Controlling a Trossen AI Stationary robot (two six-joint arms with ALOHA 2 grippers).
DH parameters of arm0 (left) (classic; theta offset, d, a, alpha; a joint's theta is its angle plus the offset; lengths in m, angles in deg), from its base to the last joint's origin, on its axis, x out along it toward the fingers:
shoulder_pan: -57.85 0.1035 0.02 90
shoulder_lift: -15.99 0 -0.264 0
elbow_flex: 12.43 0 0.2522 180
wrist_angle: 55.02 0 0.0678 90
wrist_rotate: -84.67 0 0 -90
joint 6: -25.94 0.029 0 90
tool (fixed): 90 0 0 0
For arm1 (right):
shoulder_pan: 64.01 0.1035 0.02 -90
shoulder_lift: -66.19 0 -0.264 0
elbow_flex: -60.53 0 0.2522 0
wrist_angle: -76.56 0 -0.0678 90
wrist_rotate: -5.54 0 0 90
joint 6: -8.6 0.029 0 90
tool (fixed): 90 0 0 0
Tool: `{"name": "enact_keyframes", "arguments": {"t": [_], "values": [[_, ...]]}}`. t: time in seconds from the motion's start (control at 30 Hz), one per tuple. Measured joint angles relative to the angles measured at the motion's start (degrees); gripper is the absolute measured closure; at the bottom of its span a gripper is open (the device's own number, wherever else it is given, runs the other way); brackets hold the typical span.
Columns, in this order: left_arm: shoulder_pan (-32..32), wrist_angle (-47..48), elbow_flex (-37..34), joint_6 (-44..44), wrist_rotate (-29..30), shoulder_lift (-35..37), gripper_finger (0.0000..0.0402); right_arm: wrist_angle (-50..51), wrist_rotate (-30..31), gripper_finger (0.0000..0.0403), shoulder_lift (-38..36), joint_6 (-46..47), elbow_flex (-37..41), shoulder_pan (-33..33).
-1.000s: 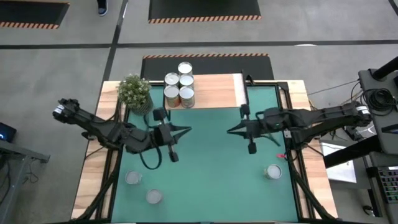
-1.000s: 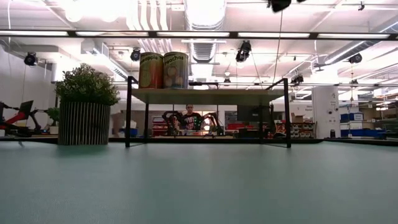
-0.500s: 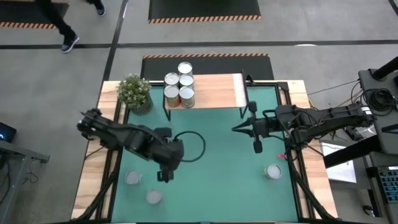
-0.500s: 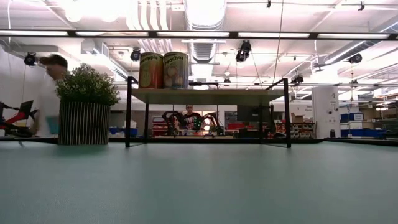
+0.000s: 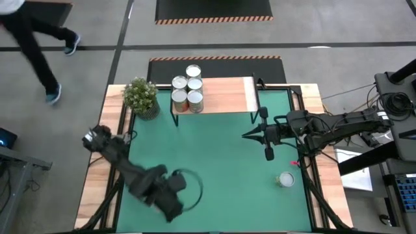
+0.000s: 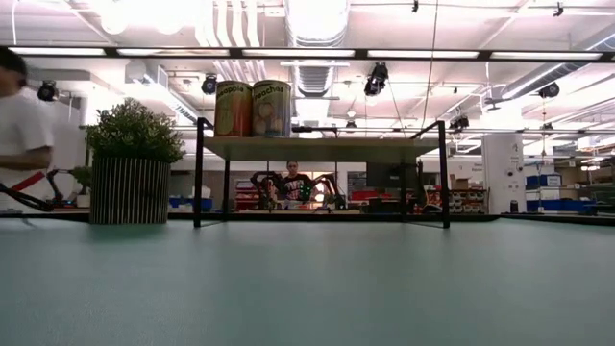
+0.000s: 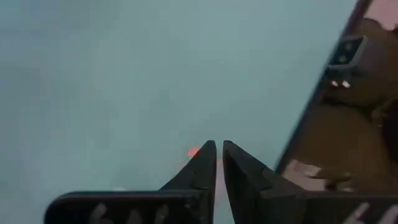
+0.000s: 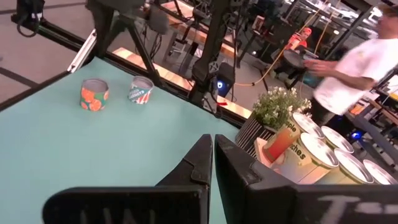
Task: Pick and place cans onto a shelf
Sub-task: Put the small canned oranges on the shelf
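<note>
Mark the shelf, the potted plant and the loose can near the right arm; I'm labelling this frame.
shelf (image 5: 224, 96): high view, bare wood top.
potted plant (image 5: 140, 95): high view, green leaves.
loose can (image 5: 285, 179): high view, silvery lid.

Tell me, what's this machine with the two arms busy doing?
It is moving cans onto a wooden shelf. Five cans stand there already, beside a potted plant. Neither arm holds anything now: the left gripper hangs shut over the table's near left corner, and the right gripper waits shut mid-table. Another can stands near the right edge.
</note>
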Motion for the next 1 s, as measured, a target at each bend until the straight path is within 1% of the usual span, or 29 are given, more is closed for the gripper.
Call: {"name": "enact_keyframes", "arguments": {"t": [0.07, 0.17, 0.27, 0.4, 0.53, 0.63, 0.73, 0.83, 1.0], "values": [[-2.78, -2.84, -2.81, -5.87, 1.71, 0.02, 0.0377, 0.26, 0.02, 0.0394, -0.18, -0.39, 0.08, 0.0], [-5.96, -5.9, -7.48, -12.19, 3.23, -0.36, 0.0352, 0.25, -0.03, 0.0394, -0.27, -0.41, 0.08, 0.0], [-8.23, -8.64, -11.79, -16.84, 1.81, -1.02, 0.032, 0.25, -0.11, 0.0394, -0.27, -0.42, 0.08, 0.02], [-9.2, -9.43, -16.18, -21.23, -0.42, -1.21, 0.0266, 0.25, -0.24, 0.0394, -0.27, -0.67, 0.08, 0.0], [-9.35, -9.41, -18.94, -21.06, -4.6, -1.35, 0.0202, 0.24, -0.24, 0.0394, -0.25, -0.48, 0.08, 0.0], [-9.51, -9.52, -20.39, -20.0, -4.65, -1.33, 0.0158, 0.26, -0.24, 0.0394, -0.25, -0.41, 0.08, 0.0], [-10.04, -11.31, -20.61, -17.19, -4.33, -1.51, 0.0126, 0.67, -0.24, 0.0394, -0.25, 0.04, 0.08, 0.0], [-11.09, -13.24, -20.53, -16.39, -3.31, -1.78, 0.0107, 1.79, -0.24, 0.0394, -0.25, 0.07, 0.08, 0.0], [-12.98, -14.84, -20.57, -18.05, -1.35, -4.0, 0.0103, 3.05, -0.26, 0.0394, -0.27, -0.21, 0.08, 0.0]]}}
